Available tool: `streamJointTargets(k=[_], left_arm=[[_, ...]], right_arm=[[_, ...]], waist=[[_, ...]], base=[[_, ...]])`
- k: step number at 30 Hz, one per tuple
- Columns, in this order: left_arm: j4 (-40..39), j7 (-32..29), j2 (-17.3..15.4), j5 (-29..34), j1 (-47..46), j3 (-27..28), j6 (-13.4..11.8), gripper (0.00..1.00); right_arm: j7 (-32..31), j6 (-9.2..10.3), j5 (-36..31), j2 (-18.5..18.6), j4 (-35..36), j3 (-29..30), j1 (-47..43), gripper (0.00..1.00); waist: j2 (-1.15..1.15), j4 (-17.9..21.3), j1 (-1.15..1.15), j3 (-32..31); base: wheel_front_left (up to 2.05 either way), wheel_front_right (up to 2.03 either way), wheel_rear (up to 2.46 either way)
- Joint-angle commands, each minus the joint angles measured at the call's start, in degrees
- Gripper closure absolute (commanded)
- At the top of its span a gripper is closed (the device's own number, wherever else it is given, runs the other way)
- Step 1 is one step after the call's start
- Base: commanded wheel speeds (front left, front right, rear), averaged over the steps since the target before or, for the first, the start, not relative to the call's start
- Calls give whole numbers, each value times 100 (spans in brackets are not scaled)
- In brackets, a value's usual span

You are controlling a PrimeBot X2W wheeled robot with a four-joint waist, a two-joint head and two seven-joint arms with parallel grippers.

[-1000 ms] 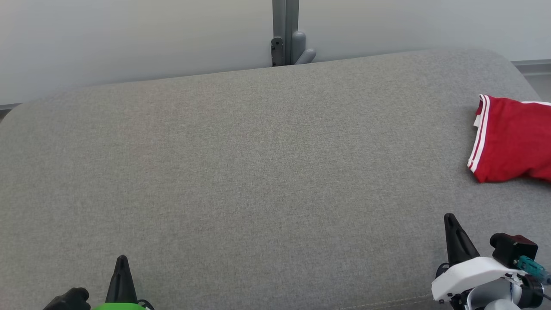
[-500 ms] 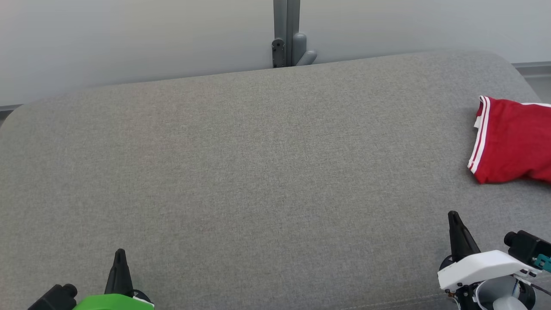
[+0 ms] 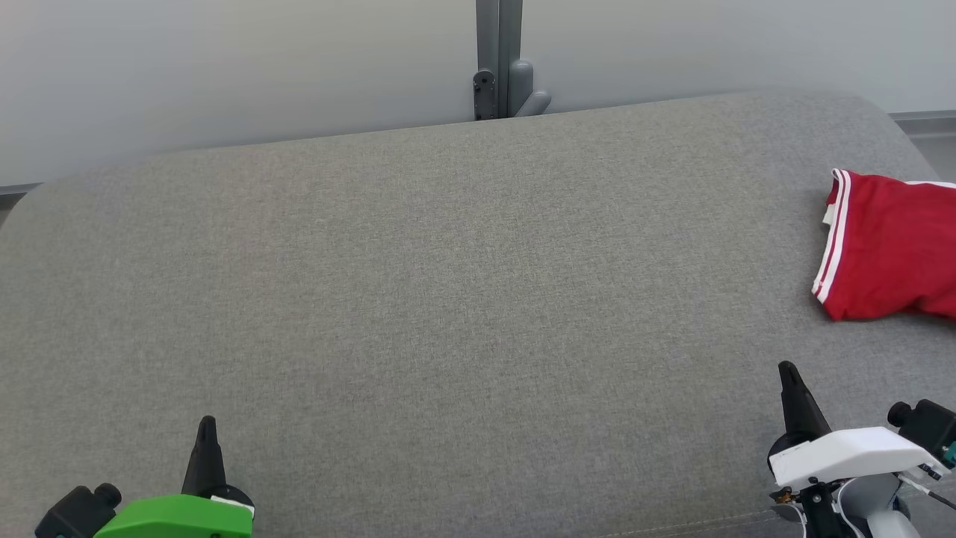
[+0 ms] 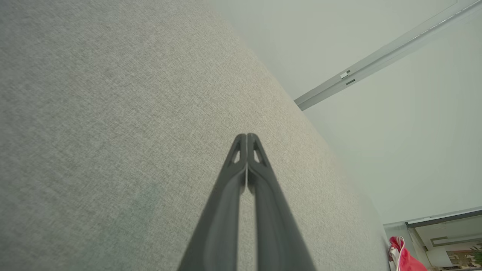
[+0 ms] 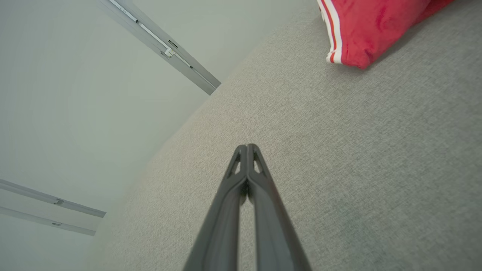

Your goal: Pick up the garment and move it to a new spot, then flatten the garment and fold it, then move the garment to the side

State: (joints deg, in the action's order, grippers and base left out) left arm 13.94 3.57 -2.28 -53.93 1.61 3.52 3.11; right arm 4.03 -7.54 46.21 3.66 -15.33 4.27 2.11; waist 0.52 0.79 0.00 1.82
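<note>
The red garment (image 3: 889, 250) lies bunched at the far right of the grey surface (image 3: 448, 299), its white-striped hem facing inward. It sits ahead and to the right of the right tool (image 3: 786, 368), which is pinched shut on nothing. The left tool (image 3: 206, 422), likewise closed and empty, is well apart from the garment, so the right arm looks better placed to reach it.

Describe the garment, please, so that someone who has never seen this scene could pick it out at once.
A wide grey fabric surface spreads before the robot. At its right edge, ahead of the right gripper, lies the garment. It alone is bright red, with white stripes along one hem.
</note>
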Motion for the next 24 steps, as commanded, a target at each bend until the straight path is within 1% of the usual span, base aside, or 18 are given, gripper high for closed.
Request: streamJointTargets(k=[1, 24], left_arm=[[-67, -37, -43, -177, -156, 36, 55, 100], [-88, -412, -57, -1557, -366, 139, 203, 100]], right_arm=[[-51, 3, 217, 13, 92, 29, 123, 100], [-422, 4, 1868, -20, 170, 100, 191, 100]], waist=[[-20, -2, 0, -3], [-30, -25, 0, -52]], base=[[0, 0, 0], [0, 0, 0]])
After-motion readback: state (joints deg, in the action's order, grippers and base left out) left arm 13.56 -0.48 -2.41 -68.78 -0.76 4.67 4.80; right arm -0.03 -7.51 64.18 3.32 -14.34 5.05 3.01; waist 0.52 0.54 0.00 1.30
